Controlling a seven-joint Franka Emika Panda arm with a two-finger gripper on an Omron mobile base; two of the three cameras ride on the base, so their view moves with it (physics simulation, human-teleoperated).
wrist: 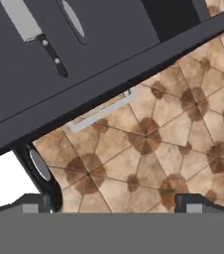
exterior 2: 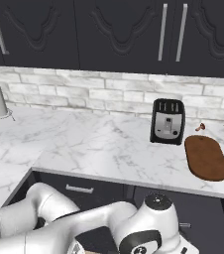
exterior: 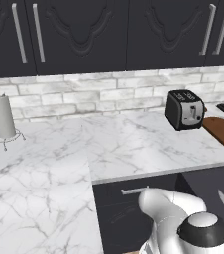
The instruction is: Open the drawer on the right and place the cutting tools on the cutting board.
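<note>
The end effector (wrist: 111, 201) stands wide apart and holds nothing, over the tiled floor (wrist: 173, 129) just outside the drawer (wrist: 109, 59), which is pulled out. Inside lie the knife (wrist: 34, 34) and, beside it, a thinner silvery utensil (wrist: 73, 20). Up on the marble surface (exterior 2: 109, 144), the cutting board (exterior 2: 206, 158) lies bare, just right of the toaster (exterior 2: 167, 121).

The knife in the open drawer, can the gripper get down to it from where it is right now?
Probably yes. The drawer stands pulled out, and the knife lies uncovered on its floor beside a thinner utensil. The gripper is open, over the floor tiles just outside the drawer front, with nothing between.
</note>
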